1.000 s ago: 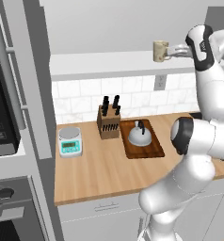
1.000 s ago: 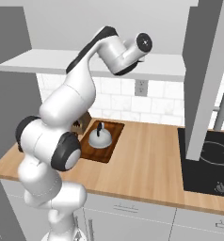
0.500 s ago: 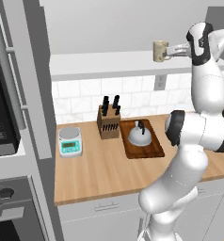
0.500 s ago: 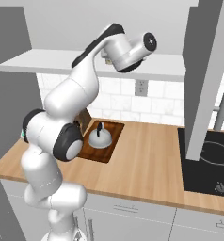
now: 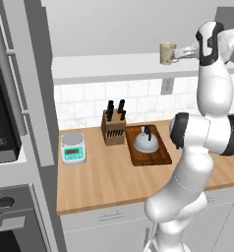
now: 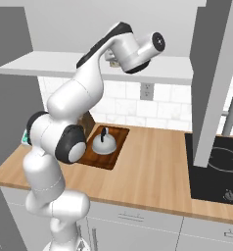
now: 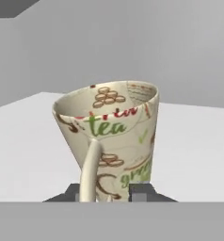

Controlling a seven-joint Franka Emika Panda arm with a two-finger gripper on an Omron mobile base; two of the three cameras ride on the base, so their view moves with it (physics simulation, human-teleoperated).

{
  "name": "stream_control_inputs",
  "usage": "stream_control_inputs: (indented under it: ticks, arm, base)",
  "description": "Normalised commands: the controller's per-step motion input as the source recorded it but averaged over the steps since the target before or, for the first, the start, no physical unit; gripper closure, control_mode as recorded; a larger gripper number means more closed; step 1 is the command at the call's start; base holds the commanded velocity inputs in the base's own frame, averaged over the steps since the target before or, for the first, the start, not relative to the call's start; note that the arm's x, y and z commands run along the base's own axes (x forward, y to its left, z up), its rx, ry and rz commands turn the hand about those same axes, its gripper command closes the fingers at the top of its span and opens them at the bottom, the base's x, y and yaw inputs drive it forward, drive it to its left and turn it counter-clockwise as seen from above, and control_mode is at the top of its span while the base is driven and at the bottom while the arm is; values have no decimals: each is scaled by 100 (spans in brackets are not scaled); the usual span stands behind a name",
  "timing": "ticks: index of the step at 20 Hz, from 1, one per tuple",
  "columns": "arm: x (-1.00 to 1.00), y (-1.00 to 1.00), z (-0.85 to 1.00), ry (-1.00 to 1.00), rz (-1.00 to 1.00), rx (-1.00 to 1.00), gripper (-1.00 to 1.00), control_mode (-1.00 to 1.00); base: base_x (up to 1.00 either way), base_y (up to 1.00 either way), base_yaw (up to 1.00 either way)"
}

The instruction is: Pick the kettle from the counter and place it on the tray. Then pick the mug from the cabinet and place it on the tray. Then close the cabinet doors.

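Mug (image 7: 111,141) sits centre of hand view, cream w/ green "tea" lettering and brown print, loop handle facing camera, mouth leaning toward upper left of frame. It stands on pale cabinet (image 5: 114,69) shelf. In left base view mug (image 5: 166,53) is upper right, on shelf edge. Gripper (image 7: 112,192) at bottom centre of hand view: two dark fingertips (image 7: 139,192) flank the mug's base and handle, one each side, close against it. Jaws drawn in narrow around handle area; whether firmly clamped, cannot tell. In left base view gripper (image 5: 180,52) reaches in from right, level w/ shelf, meeting mug's right side. In right base view the hand is upper centre at the shelf lip, mug mostly hidden behind it.

Kettle (image 5: 147,141) silver, black handle, rests upright on tray (image 5: 158,157), centre of left base view. In right base view kettle (image 6: 103,143) on tray (image 6: 113,157) lies left of centre, tray partly behind arm. Tray lies flat on counter (image 5: 104,182), near back wall.

Knife block (image 5: 113,127) just left of tray, near but apart. Scale (image 5: 73,148) w/ teal face further left on counter. Cooktop (image 6: 216,174) at right of right base view. Oven column (image 5: 11,147) along left edge of left base view.
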Motion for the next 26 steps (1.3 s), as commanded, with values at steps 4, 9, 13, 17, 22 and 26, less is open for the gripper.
stream_control_inputs:
  ticks: [4, 9, 13, 17, 22, 26]
  arm:
    - [-25, 33, -2, -21, 0, 0, 100, -100]
    - [-47, 53, 0, -25, -1, 0, 100, -100]
    - [-63, 56, 0, -19, -3, 0, 100, -100]
    - [-72, 55, 0, -9, -7, -7, 100, -100]
    - [-96, 22, 7, 0, -18, -12, 100, -100]
    - [-100, 0, 7, 0, -18, -11, 100, -100]
  base:
    - [0, 0, 0]
    - [0, 0, 0]
    - [0, 0, 0]
    - [0, 0, 0]
    - [0, 0, 0]
    - [0, 0, 0]
